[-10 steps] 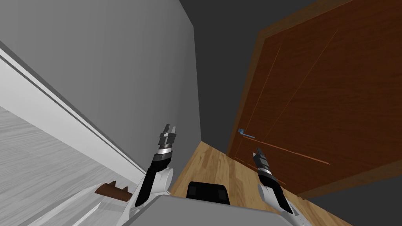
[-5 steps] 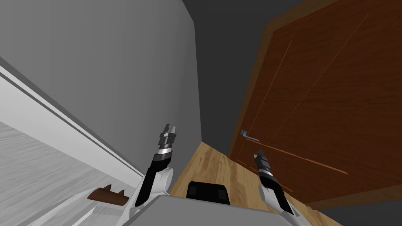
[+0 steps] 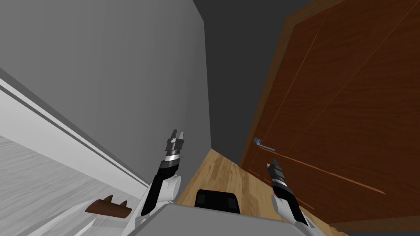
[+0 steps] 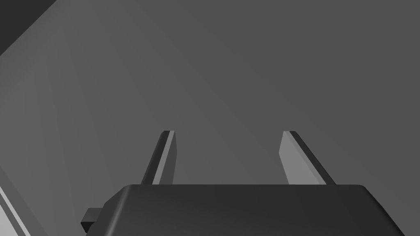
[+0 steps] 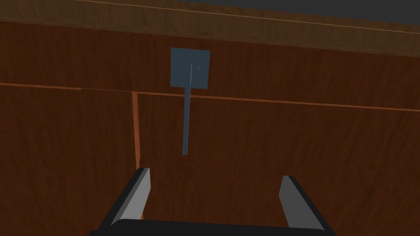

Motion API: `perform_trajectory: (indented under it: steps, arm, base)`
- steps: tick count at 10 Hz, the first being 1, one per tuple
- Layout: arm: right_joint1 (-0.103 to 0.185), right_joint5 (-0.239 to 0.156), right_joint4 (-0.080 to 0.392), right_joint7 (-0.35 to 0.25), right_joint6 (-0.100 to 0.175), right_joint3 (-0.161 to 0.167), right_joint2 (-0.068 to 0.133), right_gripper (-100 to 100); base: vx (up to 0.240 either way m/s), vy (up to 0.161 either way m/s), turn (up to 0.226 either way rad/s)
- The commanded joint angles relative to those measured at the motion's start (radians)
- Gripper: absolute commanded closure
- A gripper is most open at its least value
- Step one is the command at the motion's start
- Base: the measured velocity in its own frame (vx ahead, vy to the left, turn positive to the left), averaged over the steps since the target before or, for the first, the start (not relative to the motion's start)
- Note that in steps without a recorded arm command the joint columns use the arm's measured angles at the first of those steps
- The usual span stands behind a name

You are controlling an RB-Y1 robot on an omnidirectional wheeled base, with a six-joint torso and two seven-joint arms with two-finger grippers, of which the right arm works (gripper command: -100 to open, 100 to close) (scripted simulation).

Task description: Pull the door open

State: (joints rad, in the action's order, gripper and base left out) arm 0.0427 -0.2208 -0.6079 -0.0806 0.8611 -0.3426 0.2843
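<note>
a two-armed robot is standing in a narrow corner, facing a dark brown wooden door on its right side. the door is looking closed in its frame, though the seam is hard to judge. it is carrying a slim blue-grey lever handle on a square plate near the frame edge.

the right gripper is pointing at the door with its two blade fingers wide apart, holding nothing. the free end of the lever is lying just beyond the fingertips, nearer one finger than the other and touching neither. the left gripper is pointing at a plain grey wall, its fingers also spread and empty. a strip of light wooden floor is running between wall and door.

the step in hand appears to be the reach for the handle. to do it well, the right hand is probably needing to shift sideways until the lever is lying midway between the fingers. it should then be advancing until the blades are straddling the bar, and closing only once the bar is well inside. gripping near the free end is likely giving better leverage, but too near the tip is risking a slip.
</note>
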Motion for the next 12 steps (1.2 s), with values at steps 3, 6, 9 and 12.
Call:
perform_trajectory:
  steps: [3,6,9,12]
  arm:
    - [0.030,-0.012,0.090,-0.012,0.019,-0.014,0.013,-100]
    - [0.056,-0.023,0.173,-0.023,0.037,-0.027,0.025,-100]
    - [0.049,-0.024,0.153,-0.017,0.028,-0.029,0.020,-100]
    - [0.051,-0.027,0.156,-0.013,0.027,-0.034,0.019,-100]
  base:
    - [0.074,-0.025,0.068]
    - [0.106,-0.056,0.077]
    - [0.109,-0.070,0.018]
    - [0.143,-0.108,0.024]
